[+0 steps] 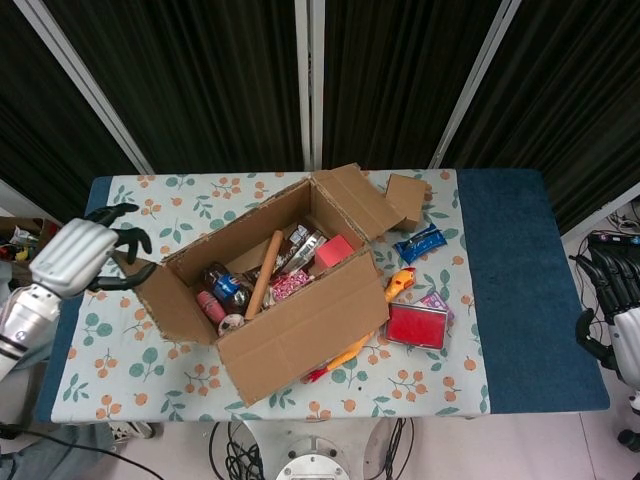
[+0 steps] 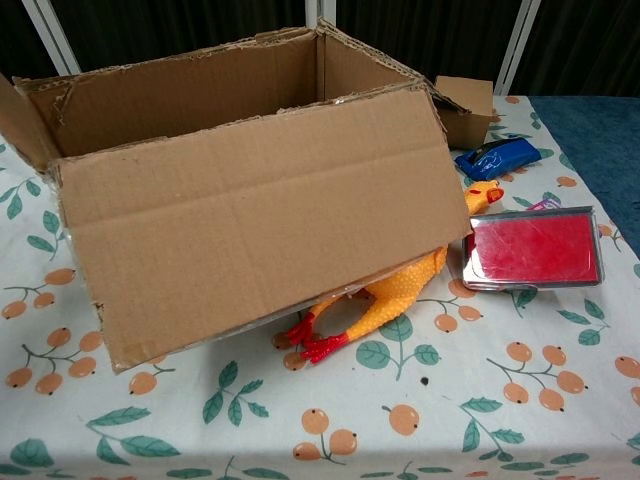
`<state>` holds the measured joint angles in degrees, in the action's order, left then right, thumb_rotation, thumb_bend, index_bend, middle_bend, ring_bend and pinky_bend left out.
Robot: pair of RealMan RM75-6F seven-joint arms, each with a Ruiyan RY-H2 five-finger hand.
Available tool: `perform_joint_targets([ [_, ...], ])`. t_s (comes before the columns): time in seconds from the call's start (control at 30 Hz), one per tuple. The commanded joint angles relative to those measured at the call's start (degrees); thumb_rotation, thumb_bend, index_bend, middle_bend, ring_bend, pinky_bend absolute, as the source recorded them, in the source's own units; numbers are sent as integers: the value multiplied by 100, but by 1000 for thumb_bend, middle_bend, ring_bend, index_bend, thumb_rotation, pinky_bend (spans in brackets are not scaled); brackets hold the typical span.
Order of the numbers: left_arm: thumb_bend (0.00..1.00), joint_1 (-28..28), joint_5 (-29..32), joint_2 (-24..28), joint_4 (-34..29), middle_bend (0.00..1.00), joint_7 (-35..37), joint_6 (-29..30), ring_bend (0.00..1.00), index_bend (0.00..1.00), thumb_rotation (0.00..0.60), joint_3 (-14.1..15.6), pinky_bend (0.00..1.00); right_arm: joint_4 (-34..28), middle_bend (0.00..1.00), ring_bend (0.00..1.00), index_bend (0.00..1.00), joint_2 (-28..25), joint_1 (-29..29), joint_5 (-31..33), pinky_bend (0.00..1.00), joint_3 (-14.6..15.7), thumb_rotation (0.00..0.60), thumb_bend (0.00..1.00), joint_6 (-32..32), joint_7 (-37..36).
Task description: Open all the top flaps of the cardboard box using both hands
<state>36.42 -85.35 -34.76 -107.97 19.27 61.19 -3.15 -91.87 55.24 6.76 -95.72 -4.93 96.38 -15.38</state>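
Note:
The cardboard box (image 1: 300, 335) (image 2: 260, 220) stands mid-table with its top uncovered. Its long front flap hangs down over the front. The right end flap (image 1: 352, 197) leans outward, and the left end flap (image 1: 160, 295) (image 2: 20, 120) is folded out to the left. Inside lie a wooden roller (image 1: 265, 275), a bottle (image 1: 225, 287) and a red block (image 1: 335, 248). My left hand (image 1: 85, 255) hovers just left of the left flap, fingers curled and apart, holding nothing. My right hand (image 1: 612, 300) hangs off the table's right edge, fingers spread, empty. The chest view shows neither hand.
A yellow rubber chicken (image 1: 400, 283) (image 2: 400, 290) pokes out from under the front flap. A red tin (image 1: 417, 325) (image 2: 530, 248), a blue packet (image 1: 418, 243) (image 2: 495, 158) and a small cardboard box (image 1: 405, 198) (image 2: 465, 105) lie to the box's right.

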Motion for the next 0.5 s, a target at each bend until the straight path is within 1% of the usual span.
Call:
perform_joint_targets([
  [0.03,278,-636,39,264,-259,598,125,457,143,418,92,282,192,9,0,0,0,15,4,-80,0,26,600,730,6,16],
  [0.1,276,-846,44,267,-234,596,86,623,144,389,88,332,193,6,0,0,0,2,-26,-125,0,39,600,726,60,28],
  [0.17,277,-1025,98,247,-212,593,-17,751,145,323,84,362,193,-4,0,0,0,-30,-78,-146,0,68,600,719,101,71],
  [0.2,275,-1095,130,230,-209,585,-99,805,145,274,84,371,193,-13,0,0,0,-50,-108,-137,0,87,600,710,103,121],
  [0.27,264,-1286,168,107,-173,530,-391,1032,145,205,89,383,194,-23,0,0,0,-69,-201,-50,0,117,600,681,106,363],
  [0.3,244,-1386,198,11,-149,460,-553,1171,145,169,108,385,196,-13,0,0,0,-57,-246,1,0,127,600,657,112,499],
  [0.33,199,-1497,236,-117,-121,367,-725,1335,142,139,151,384,197,6,0,0,0,-32,-296,61,0,137,600,644,117,630],
  [0.37,139,-1656,243,-330,-55,287,-934,1586,138,117,212,385,199,31,0,0,0,11,-366,172,0,159,600,620,98,785],
  [0.4,67,-1775,209,-508,32,200,-1105,1775,131,92,288,398,200,41,0,0,0,41,-421,292,0,181,600,592,50,900],
  [0.43,15,-1896,150,-694,141,137,-1270,1955,121,72,359,421,201,37,0,0,0,59,-475,446,0,208,600,556,-36,1029],
  [0.47,0,-2048,52,-950,315,91,-1469,2188,109,54,402,451,202,5,0,0,0,73,-530,670,0,233,600,507,-176,1200],
  [0.5,0,-2152,-21,-1129,451,73,-1590,2322,101,45,414,484,202,-9,0,0,0,94,-559,821,0,236,600,420,-262,1284],
])
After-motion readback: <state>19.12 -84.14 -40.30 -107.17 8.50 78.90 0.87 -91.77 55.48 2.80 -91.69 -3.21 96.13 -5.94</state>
